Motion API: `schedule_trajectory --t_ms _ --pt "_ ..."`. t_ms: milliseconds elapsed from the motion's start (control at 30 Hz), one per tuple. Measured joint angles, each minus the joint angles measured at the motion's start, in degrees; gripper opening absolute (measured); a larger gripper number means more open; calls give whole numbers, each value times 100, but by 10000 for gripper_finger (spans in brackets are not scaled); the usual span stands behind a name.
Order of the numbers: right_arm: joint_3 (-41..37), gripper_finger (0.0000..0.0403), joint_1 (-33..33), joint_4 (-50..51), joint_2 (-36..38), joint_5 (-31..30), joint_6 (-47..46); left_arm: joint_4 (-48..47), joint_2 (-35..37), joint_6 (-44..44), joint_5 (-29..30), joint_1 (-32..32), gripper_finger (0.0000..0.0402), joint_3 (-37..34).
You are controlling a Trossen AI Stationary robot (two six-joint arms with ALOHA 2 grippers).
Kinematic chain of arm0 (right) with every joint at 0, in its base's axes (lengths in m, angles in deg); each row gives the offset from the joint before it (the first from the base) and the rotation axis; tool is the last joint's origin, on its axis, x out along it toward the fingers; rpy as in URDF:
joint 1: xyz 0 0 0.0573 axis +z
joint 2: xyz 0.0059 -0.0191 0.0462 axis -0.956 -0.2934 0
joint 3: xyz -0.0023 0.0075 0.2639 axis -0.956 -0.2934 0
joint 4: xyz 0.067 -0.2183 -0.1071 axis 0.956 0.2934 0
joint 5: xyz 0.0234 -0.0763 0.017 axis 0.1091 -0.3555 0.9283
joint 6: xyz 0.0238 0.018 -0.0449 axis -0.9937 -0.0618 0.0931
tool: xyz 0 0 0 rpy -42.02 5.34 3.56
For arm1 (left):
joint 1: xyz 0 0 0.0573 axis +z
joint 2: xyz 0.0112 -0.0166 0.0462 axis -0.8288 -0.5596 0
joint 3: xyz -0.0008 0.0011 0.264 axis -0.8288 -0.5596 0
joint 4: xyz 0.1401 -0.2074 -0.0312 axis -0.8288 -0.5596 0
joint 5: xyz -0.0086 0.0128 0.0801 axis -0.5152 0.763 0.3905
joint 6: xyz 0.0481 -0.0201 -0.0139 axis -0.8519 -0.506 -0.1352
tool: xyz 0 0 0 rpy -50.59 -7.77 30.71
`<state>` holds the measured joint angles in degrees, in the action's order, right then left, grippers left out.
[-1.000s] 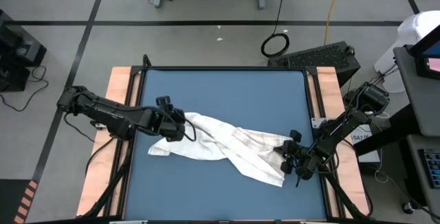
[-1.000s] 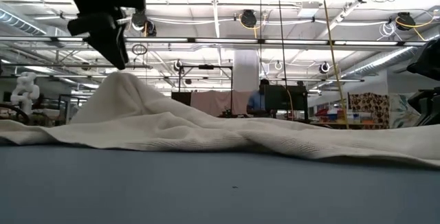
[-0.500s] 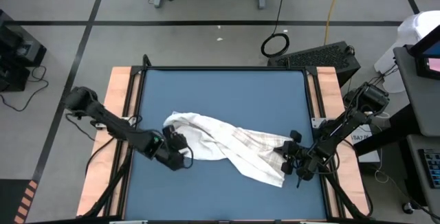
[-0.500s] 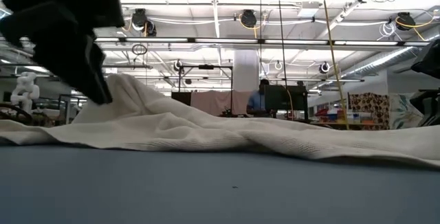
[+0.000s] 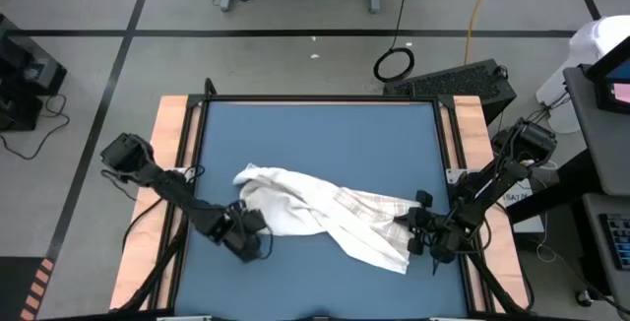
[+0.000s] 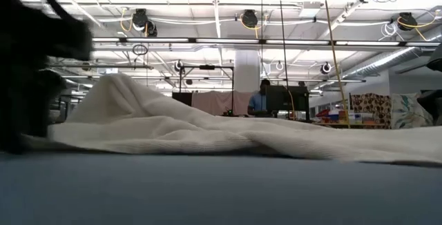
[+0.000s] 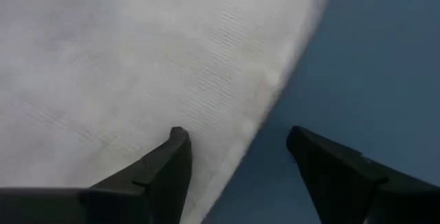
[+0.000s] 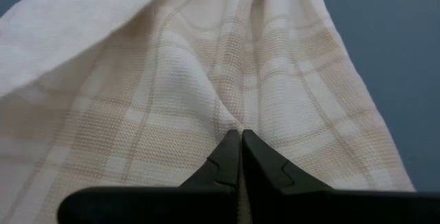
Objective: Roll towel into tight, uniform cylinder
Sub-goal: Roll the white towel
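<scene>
Towel (image 5: 320, 213) lies on mat (image 5: 315, 129), between the grippers. Left gripper (image 5: 254, 244) sits at towel's near-left edge; right gripper (image 5: 411, 234) at its right end, touching cloth.

Towel (image 8: 206, 80): woven cloth, waffle-textured, matt. Mat (image 5: 325, 134): smooth, matt, possibly rubber. Fingers (image 7: 165, 172): matt plastic.
</scene>
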<state>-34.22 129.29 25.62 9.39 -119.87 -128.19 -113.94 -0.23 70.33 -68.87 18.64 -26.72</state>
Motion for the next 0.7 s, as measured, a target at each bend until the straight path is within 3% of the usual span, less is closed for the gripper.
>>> schedule_trajectory --t_ms 67,233,367,700 --pt "1 6 29 13 0 6 0 -126 193 -174 -147 -137 238 184" --pt "1 6 40 56 -2 -12 4 -971 623 -235 590 -249 192 775" --pt "-1 6 42 70 -4 -34 9 -1207 784 -229 757 -256 158 1034" --pt "-1 6 42 70 -4 -37 113 -2549 542 1162 295 -709 132 981"
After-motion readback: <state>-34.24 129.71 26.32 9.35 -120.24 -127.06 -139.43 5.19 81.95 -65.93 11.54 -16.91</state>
